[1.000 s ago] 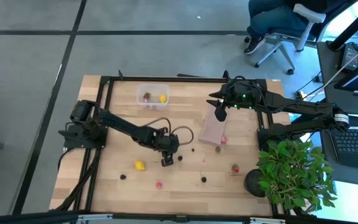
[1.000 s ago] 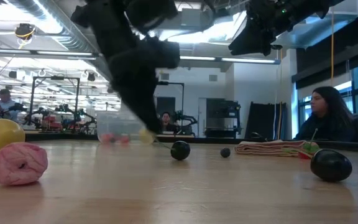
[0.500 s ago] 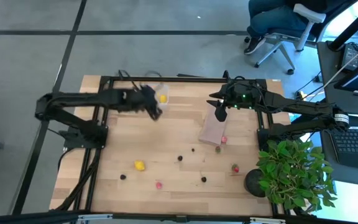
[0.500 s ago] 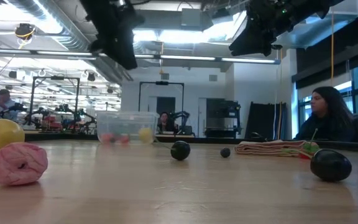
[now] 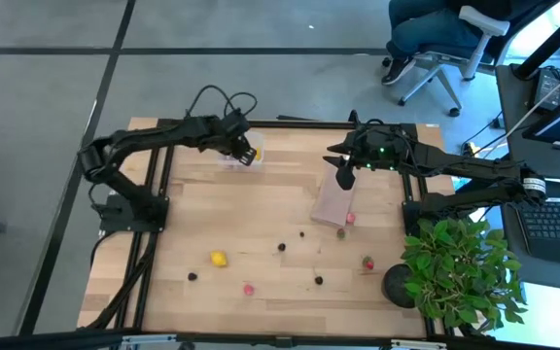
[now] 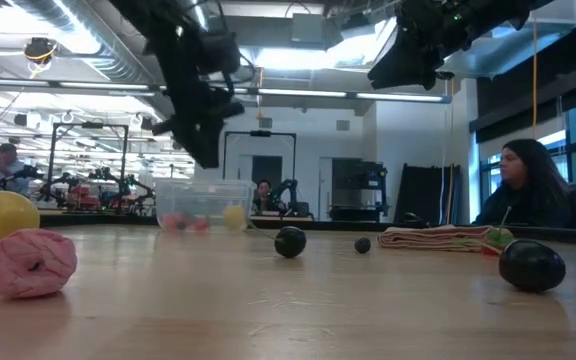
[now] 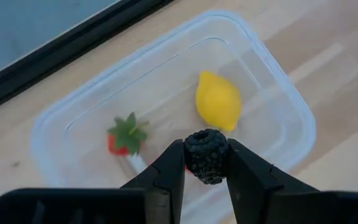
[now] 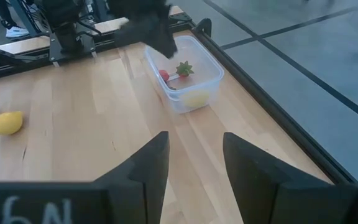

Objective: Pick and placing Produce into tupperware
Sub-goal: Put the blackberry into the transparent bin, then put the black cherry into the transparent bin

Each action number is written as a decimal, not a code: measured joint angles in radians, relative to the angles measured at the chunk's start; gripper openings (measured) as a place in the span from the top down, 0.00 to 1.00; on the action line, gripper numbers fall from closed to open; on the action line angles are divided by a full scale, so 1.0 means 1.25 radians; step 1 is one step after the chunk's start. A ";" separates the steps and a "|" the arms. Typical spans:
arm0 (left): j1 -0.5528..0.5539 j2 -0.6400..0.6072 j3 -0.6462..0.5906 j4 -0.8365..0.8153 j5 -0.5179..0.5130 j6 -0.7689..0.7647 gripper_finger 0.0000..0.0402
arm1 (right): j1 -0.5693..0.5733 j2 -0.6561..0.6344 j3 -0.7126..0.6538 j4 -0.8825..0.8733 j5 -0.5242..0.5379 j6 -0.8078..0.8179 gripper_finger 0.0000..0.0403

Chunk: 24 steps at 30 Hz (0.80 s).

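The clear tupperware [image 5: 229,161] stands near the table's far edge and holds a yellow lemon [image 7: 218,102] and a red strawberry [image 7: 126,137]. My left gripper [image 5: 244,152] hovers right above the tub [image 7: 291,106], shut on a black berry [image 7: 206,155]. More produce lies on the table's near half: a lemon [image 5: 219,259], a pink piece [image 5: 249,289], several black berries such as [image 5: 282,247], and a strawberry [image 5: 367,262]. My right gripper [image 5: 344,175] hangs open above the folded pinkish cloth's far end [image 5: 336,199], touching nothing. My left gripper pinches the black berry [image 7: 206,155] between its two fingertips [image 7: 173,165], one finger on each side. The fingers point down from above. The berry is lifted clear, above the inside of the tupperware.
A folded pinkish cloth lies right of centre, with a red piece [image 5: 351,218] and a green one [image 5: 340,232] at its near end. A potted plant [image 5: 455,267] stands at the near right corner. Black frame rails run along the table's edges. People sit in the room beyond.
My left gripper has risen from the table's middle, beside the near berries, and swung toward the far edge, ending over the tupperware with the black berry lifted clear. The right arm has kept still.
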 joint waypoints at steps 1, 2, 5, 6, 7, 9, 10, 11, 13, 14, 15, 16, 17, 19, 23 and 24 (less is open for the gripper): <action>0.004 0.015 0.000 0.014 0.007 0.004 0.77 | 0.000 0.000 0.000 0.000 0.000 0.000 0.62; 0.009 0.030 0.000 0.025 0.016 0.006 0.76 | 0.000 0.000 0.000 0.000 0.000 -0.002 0.62; 0.022 0.065 0.000 0.045 0.049 0.006 0.74 | 0.000 0.000 0.000 0.000 0.000 -0.017 0.62; 0.027 0.076 0.000 0.046 0.058 0.006 0.73 | 0.000 0.000 0.000 0.000 0.000 -0.020 0.62; 0.029 0.084 0.000 0.042 0.060 0.006 0.73 | 0.000 0.000 0.000 0.000 0.000 -0.021 0.62; 0.031 0.097 0.000 0.043 0.060 0.006 0.71 | 0.000 0.000 0.000 0.000 0.000 -0.021 0.62; 0.031 0.101 0.000 0.043 0.060 0.006 0.70 | 0.000 0.000 0.000 0.000 0.000 -0.022 0.62; 0.031 0.104 0.000 0.044 0.060 0.006 0.70 | 0.000 0.000 0.000 0.000 0.000 -0.022 0.62; 0.031 0.104 0.000 0.043 0.060 0.006 0.69 | 0.000 0.000 0.000 0.000 0.000 -0.022 0.62; 0.031 0.104 0.000 0.045 0.059 0.006 0.68 | 0.000 0.000 0.000 0.000 0.000 -0.022 0.62; 0.031 0.104 0.000 0.045 0.059 0.006 0.68 | 0.000 0.000 0.000 0.000 0.000 -0.022 0.62; 0.031 0.104 0.000 0.043 0.059 0.006 0.68 | 0.000 0.000 0.000 0.000 0.000 -0.022 0.62; 0.031 0.104 0.000 0.043 0.057 0.006 0.68 | 0.000 0.000 0.000 0.000 0.000 -0.022 0.62; 0.031 0.104 0.000 0.044 0.057 0.006 0.68 | 0.000 0.000 0.000 -0.001 0.000 -0.023 0.62; 0.027 0.084 0.000 0.059 0.067 0.043 0.67 | 0.000 0.000 0.000 -0.001 0.000 -0.025 0.62; 0.022 0.069 0.002 0.073 0.075 0.052 0.66 | 0.000 0.000 0.000 -0.001 0.000 -0.028 0.62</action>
